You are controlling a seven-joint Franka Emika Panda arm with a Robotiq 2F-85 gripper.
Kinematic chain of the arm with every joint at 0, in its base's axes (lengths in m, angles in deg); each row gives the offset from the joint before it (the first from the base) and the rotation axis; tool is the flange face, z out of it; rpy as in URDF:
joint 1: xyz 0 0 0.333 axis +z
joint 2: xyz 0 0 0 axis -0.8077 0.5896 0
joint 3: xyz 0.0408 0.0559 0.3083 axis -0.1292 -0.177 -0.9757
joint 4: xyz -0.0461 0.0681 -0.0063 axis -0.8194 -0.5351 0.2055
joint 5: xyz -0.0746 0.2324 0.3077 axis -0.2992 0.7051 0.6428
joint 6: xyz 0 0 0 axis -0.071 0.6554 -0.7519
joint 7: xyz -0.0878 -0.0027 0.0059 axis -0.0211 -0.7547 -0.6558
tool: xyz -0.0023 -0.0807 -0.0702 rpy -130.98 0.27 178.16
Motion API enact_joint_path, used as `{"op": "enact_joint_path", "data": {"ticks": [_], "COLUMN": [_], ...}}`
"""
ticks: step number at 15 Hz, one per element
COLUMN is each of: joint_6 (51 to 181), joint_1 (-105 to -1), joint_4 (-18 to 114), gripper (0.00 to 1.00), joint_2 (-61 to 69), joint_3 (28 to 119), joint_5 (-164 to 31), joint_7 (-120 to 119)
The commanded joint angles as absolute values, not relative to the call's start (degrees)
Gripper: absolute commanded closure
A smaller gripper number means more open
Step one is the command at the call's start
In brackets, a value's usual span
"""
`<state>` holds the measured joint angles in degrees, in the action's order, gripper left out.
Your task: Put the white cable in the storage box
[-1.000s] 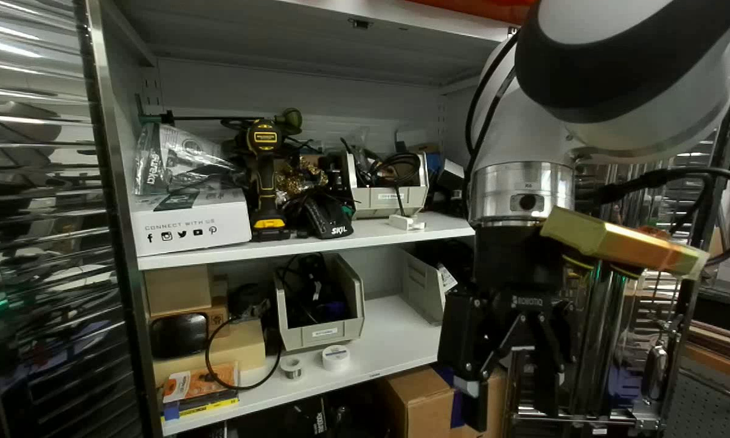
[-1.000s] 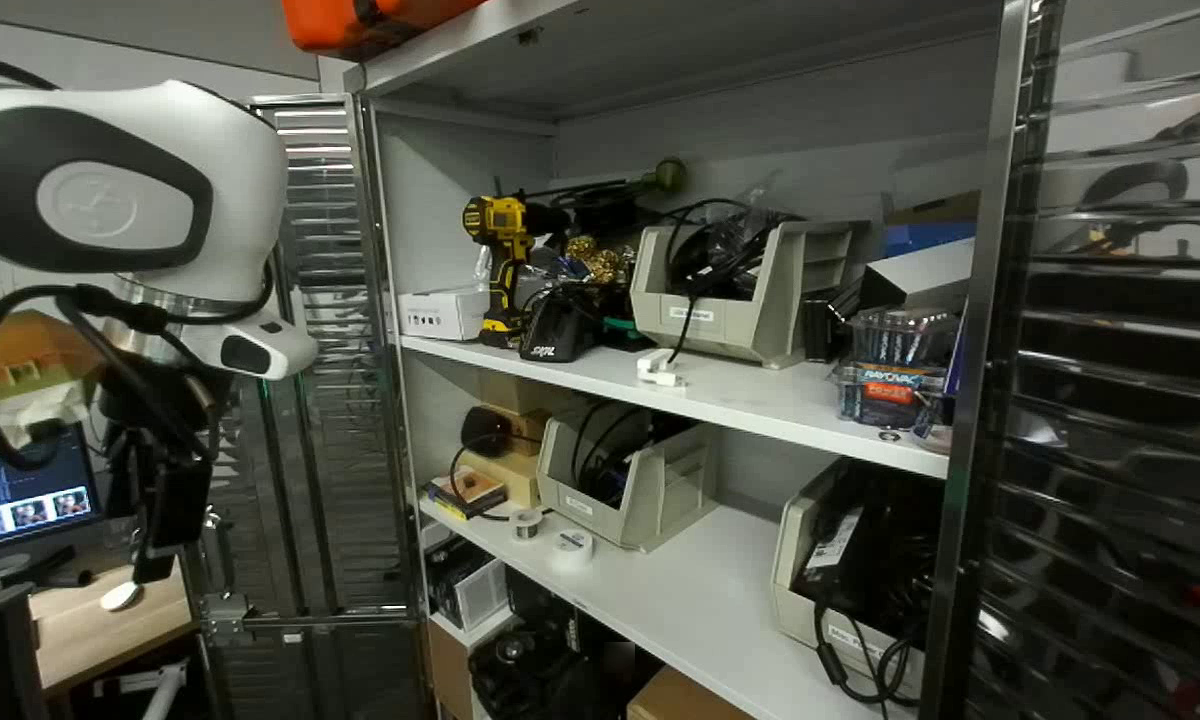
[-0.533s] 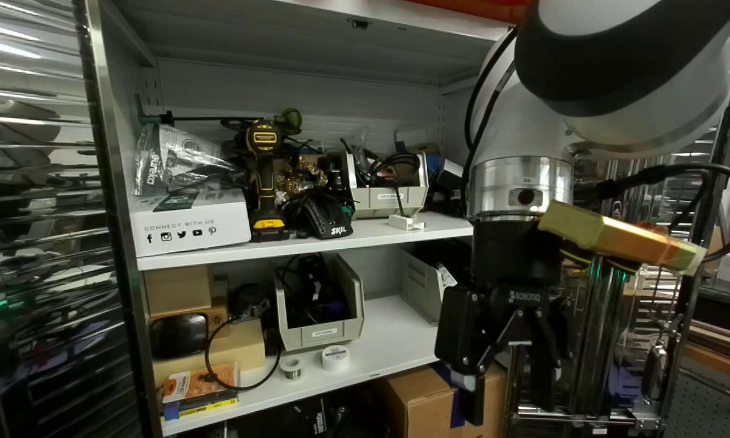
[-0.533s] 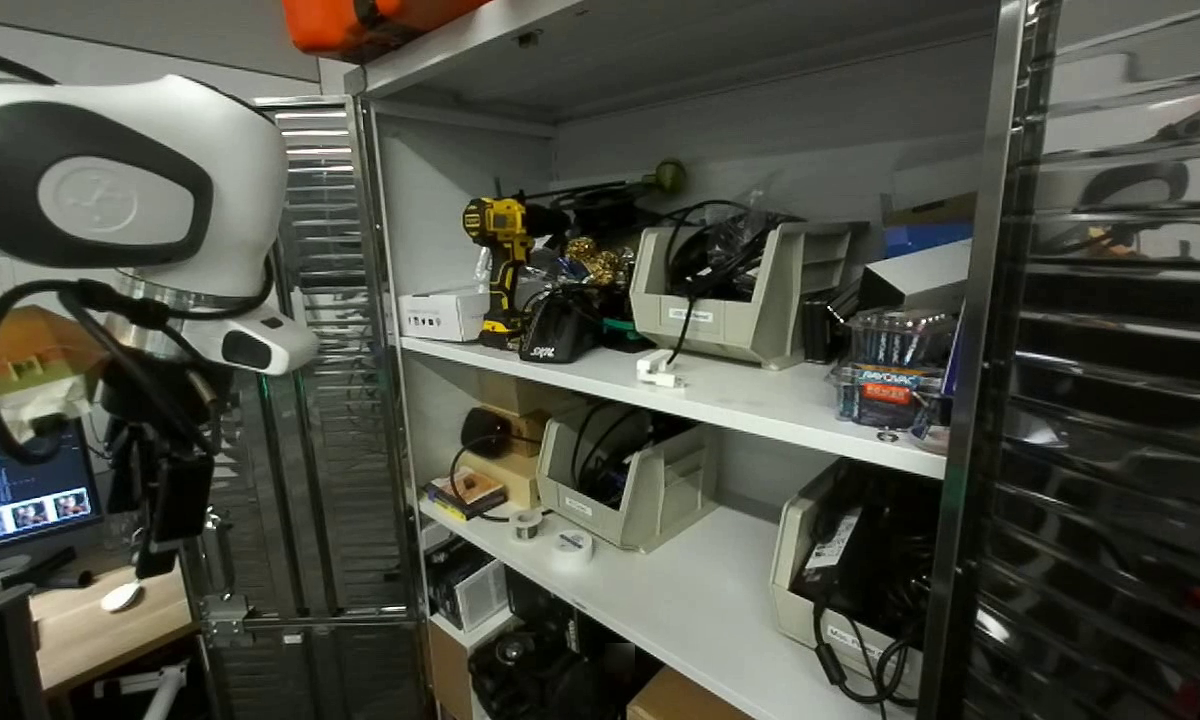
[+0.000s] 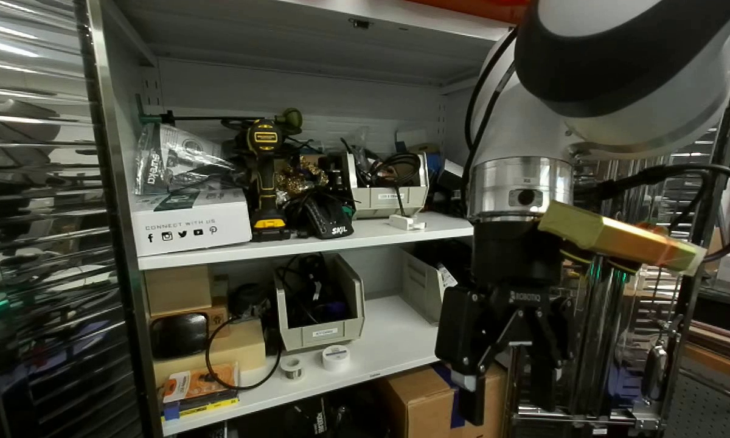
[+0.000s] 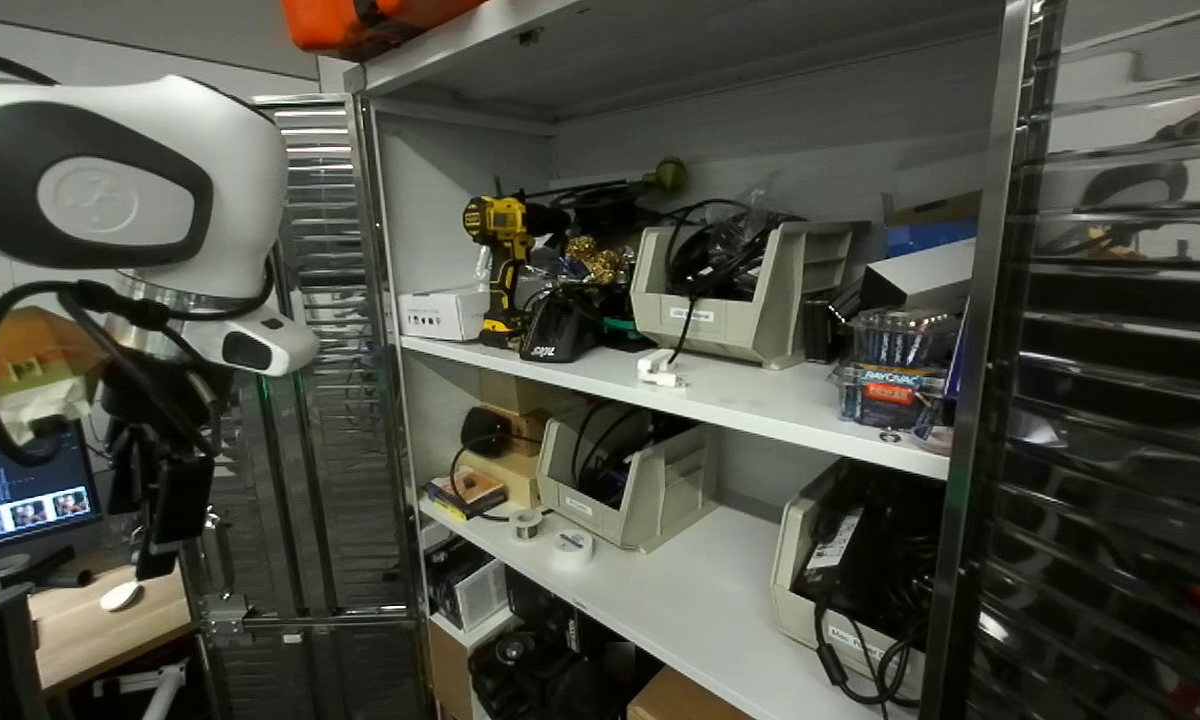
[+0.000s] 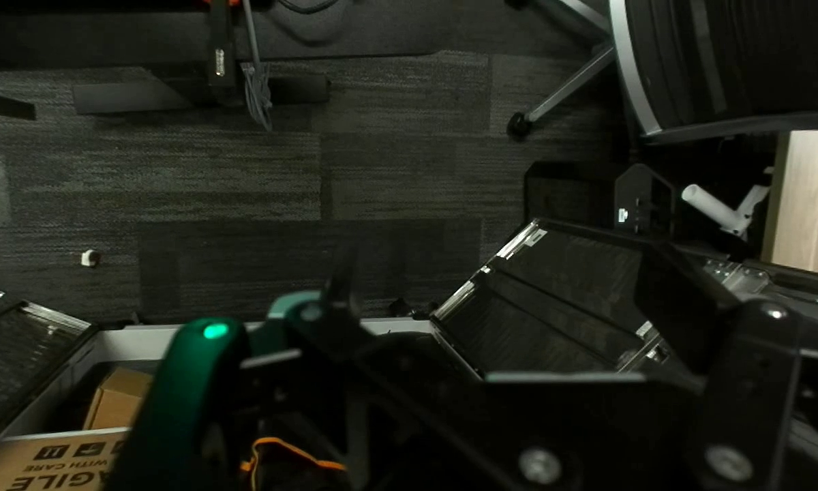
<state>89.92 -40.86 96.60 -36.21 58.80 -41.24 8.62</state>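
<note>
A small white plug-like piece point(image 5: 407, 222) lies at the front edge of the upper shelf; it also shows in an exterior view point(image 6: 660, 370). A black cord runs from it up into a grey labelled storage box point(image 5: 382, 201) just behind it, also seen in an exterior view point(image 6: 705, 318). That box holds dark cables. No long white cable shows. My gripper point(image 5: 508, 389) hangs pointing down in front of the cabinet, well apart from the white piece, fingers spread and nothing between them. It is dark in an exterior view point(image 6: 175, 545) and in the wrist view point(image 7: 511, 300).
Another grey box point(image 5: 325, 331) and a third point(image 6: 845, 630) stand on the lower shelf. A drill point(image 6: 503, 265), a white carton point(image 5: 191, 222) and a battery pack point(image 6: 890, 385) share the upper shelf. Tape rolls point(image 5: 336, 358) sit below. Metal cabinet doors point(image 6: 325, 400) flank both sides.
Between one second and half a second ago my arm and gripper rose slightly. Since then they look still. The objects on the shelves have not moved.
</note>
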Motion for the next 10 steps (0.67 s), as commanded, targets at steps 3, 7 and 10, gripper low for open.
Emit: {"op": "enact_joint_path", "data": {"ticks": [3,7,10], "joint_6": [91.25,92.02,92.97], "joint_1": [-42.68,-45.74,-48.02], "joint_4": [95.5,90.43,84.19], "gripper": [0.0,0.0,0.0], "joint_2": [-35.25,-33.03,-28.06], "joint_3": [59.15,60.52,61.39], "joint_5": [-42.85,-47.8,-52.37], "joint_7": [6.36,6.4,6.32]}}
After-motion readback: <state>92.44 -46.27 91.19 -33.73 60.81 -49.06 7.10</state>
